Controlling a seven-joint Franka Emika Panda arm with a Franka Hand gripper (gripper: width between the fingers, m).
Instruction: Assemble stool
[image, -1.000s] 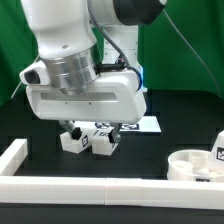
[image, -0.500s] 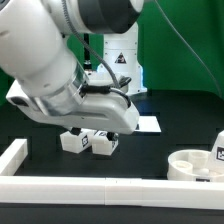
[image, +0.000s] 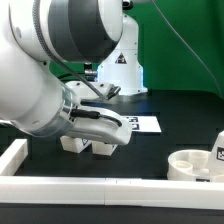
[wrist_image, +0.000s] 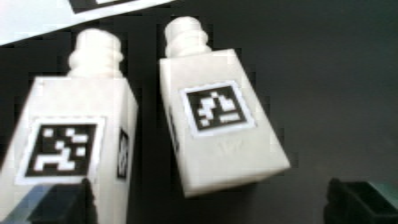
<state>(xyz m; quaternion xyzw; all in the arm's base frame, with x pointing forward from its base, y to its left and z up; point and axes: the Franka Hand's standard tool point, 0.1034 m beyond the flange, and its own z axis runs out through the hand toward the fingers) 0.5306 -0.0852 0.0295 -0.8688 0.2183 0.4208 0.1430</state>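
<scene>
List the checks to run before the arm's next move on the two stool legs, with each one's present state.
1. Fingers open and empty: ok.
2. Both legs lying flat side by side, tags up: ok.
3. Gap between the legs wide enough for a finger: cannot tell; it looks narrow.
4. Fingers lined up on a single leg: cannot tell; the tips seem to span both.
5. Seat out of the way: ok, away from the legs, at the exterior view's right.
</scene>
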